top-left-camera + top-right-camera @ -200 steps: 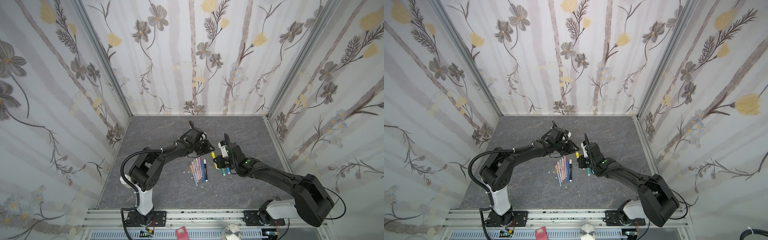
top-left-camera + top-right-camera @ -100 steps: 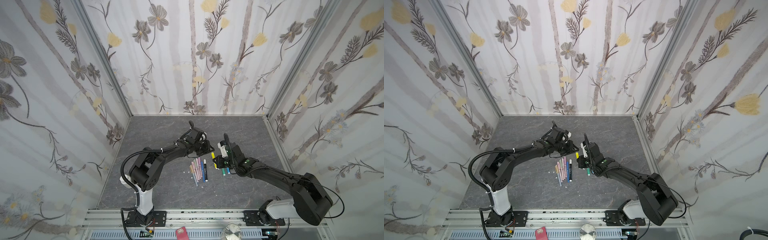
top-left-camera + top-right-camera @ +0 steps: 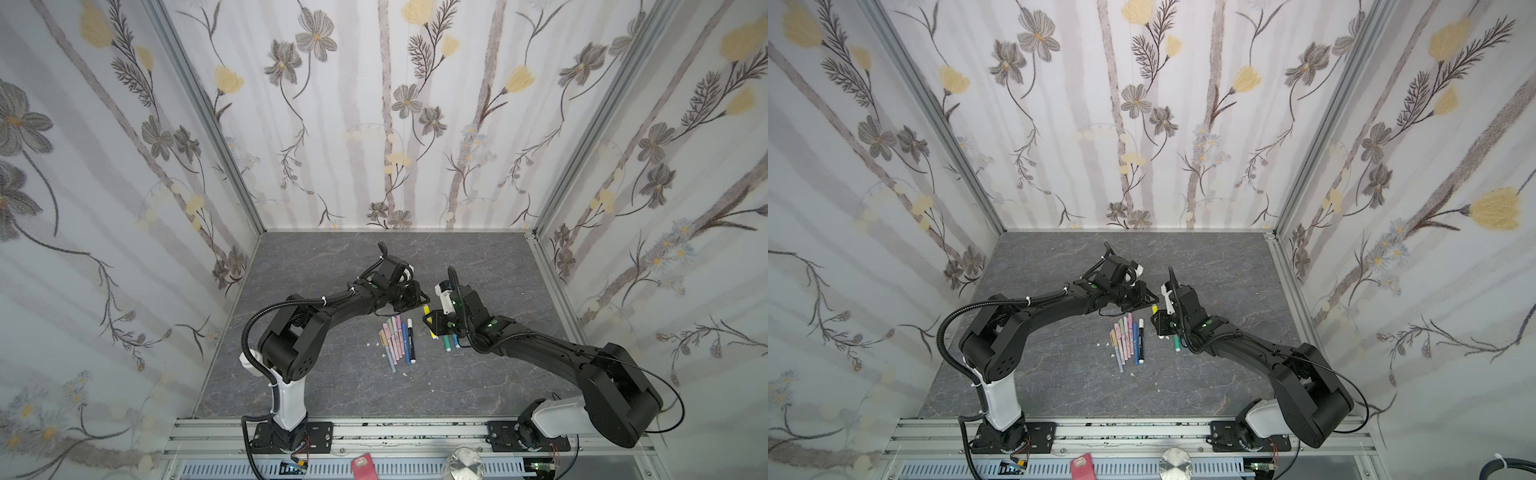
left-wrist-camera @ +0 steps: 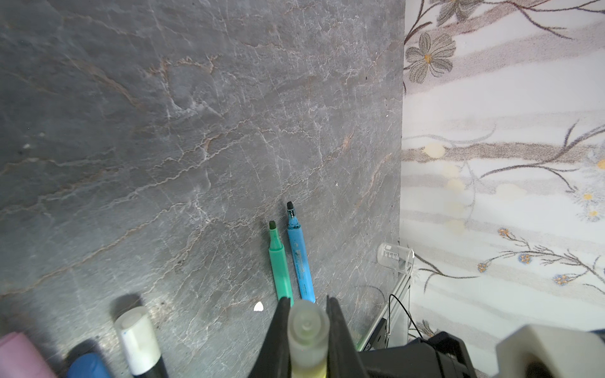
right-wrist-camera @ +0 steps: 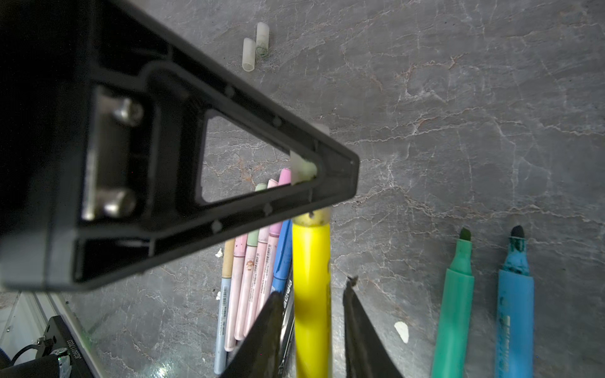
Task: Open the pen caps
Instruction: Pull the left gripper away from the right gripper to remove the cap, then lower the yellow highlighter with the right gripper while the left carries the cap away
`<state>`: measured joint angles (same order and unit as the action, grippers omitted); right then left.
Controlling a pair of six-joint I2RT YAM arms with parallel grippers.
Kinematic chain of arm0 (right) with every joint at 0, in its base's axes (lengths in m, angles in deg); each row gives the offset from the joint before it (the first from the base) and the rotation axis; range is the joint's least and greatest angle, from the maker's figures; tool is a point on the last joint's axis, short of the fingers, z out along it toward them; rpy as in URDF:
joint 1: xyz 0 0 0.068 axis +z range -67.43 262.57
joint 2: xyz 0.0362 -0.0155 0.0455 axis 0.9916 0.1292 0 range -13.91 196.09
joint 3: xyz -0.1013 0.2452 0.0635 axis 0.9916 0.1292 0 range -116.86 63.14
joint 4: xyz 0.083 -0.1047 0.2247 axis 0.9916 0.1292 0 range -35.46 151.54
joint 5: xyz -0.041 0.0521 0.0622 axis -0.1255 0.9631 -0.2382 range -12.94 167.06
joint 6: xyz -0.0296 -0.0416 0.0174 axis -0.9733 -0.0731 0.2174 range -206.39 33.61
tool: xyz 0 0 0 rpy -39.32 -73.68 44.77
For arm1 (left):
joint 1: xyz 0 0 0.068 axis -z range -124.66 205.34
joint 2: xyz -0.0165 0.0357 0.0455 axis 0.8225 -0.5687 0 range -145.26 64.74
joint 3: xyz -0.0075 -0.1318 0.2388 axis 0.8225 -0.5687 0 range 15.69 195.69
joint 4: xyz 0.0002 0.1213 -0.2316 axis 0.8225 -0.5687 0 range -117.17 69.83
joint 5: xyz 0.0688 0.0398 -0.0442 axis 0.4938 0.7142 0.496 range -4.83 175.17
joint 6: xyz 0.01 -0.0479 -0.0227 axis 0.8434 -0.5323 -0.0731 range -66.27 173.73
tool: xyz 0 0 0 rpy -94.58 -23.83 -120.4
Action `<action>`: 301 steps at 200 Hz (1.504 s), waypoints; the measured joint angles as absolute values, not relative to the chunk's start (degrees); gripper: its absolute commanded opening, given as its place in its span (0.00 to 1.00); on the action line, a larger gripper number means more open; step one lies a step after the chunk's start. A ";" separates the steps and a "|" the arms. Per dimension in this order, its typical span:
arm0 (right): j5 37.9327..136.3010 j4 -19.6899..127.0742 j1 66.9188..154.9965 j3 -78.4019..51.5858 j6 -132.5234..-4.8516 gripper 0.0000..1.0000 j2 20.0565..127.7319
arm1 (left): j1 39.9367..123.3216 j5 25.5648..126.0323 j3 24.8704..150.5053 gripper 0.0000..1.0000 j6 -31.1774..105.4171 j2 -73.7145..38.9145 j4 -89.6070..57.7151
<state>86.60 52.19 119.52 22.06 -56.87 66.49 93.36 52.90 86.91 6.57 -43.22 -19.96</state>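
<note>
Yellow highlighter [image 5: 311, 255] now sits loose between the jaws of the right gripper [image 5: 313, 286], which have just parted narrowly. The left gripper [image 4: 307, 304] stays clamped on its translucent cap [image 4: 307, 330] above the table [image 4: 196, 131]. The cap apparently remains seated, so the pen is not yet opened.

Table [image 4: 196, 114]: grey stone pattern, pale and rust veins.
Walls [image 3: 395, 104]: white, grey-mauve stripes, grey and yellow flowers on dark stems.
Arms [image 3: 345, 305]: black; bases white.
Yellow pen [image 5: 311, 278]: bright yellow barrel; cap [image 4: 307, 324] frosted whitish.
Green pen [image 5: 455, 294]: green, dark tip.
Blue pen [image 5: 514, 304]: light blue, dark tip, dark smears.
Loose caps [image 5: 255, 45]: two, translucent white.
Pastel pens [image 5: 252, 261]: pink barrels, one grey-blue; caps pink, green, tan.
Row's 3 o'clock end, both top views: dark-blue pen [image 4: 88, 363]; marker [image 4: 137, 340] black, white cap.
</note>
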 measured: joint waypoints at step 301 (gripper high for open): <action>77.01 57.59 124.94 23.46 -52.08 0.00 69.93 | 75.55 59.63 82.78 0.00 11.60 -35.66 -23.54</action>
<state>77.01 57.59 124.94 23.46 -52.08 69.93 75.55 59.63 82.78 11.60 -35.66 -23.54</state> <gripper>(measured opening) 0.125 0.126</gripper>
